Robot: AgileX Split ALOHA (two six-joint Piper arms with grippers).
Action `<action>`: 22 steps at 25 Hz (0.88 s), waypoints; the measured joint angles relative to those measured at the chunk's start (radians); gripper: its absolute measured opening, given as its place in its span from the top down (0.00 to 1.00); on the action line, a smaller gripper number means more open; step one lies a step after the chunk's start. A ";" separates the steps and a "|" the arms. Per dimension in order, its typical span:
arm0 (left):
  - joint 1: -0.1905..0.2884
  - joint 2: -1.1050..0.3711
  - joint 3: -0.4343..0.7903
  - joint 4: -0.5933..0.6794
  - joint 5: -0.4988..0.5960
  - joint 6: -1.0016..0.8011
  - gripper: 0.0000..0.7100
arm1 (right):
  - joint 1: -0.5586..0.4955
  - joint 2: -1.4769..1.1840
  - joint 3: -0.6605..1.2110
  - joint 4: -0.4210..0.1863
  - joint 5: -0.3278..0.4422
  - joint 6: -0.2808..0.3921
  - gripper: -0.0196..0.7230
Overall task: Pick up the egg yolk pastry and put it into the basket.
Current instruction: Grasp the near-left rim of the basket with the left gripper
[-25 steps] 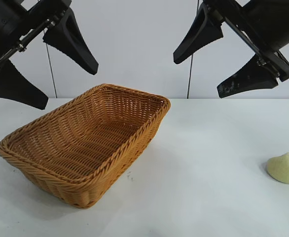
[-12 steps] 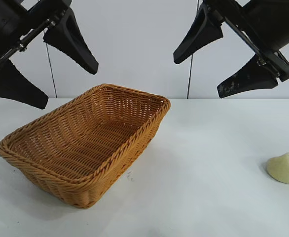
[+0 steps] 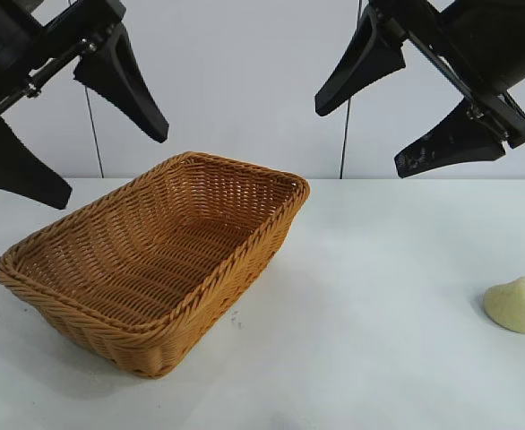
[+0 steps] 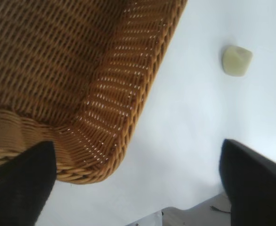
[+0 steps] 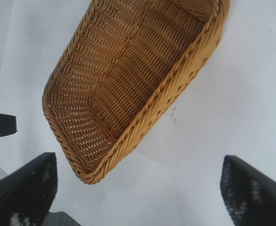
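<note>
The egg yolk pastry (image 3: 519,305), a small pale yellow lump, lies on the white table at the far right; the left wrist view shows the pastry (image 4: 237,60) well away from the basket. The orange-brown wicker basket (image 3: 155,260) stands left of centre with nothing in it, and its rim shows in the left wrist view (image 4: 128,132) and the right wrist view (image 5: 142,117). My left gripper (image 3: 88,134) hangs open high above the basket's left end. High over the table, between basket and pastry, my right gripper (image 3: 397,112) hangs open. Neither gripper holds anything.
A white table (image 3: 370,358) carries both things, with a white wall behind. Two thin dark cables (image 3: 346,107) hang down the wall. Bare tabletop lies between the basket and the pastry.
My left gripper has shifted slightly down and to the left. The right gripper, the basket and the pastry have not moved.
</note>
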 joint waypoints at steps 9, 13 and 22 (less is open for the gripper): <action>-0.045 0.013 0.027 0.290 0.022 -0.580 0.05 | 0.000 0.000 0.000 0.000 -0.001 0.000 0.07; -0.046 0.089 0.027 0.297 0.013 -0.701 0.05 | 0.000 0.000 0.000 0.000 -0.001 0.000 0.07; -0.046 0.286 0.030 0.287 -0.143 -0.777 0.05 | 0.000 0.000 0.000 0.000 -0.002 0.000 0.07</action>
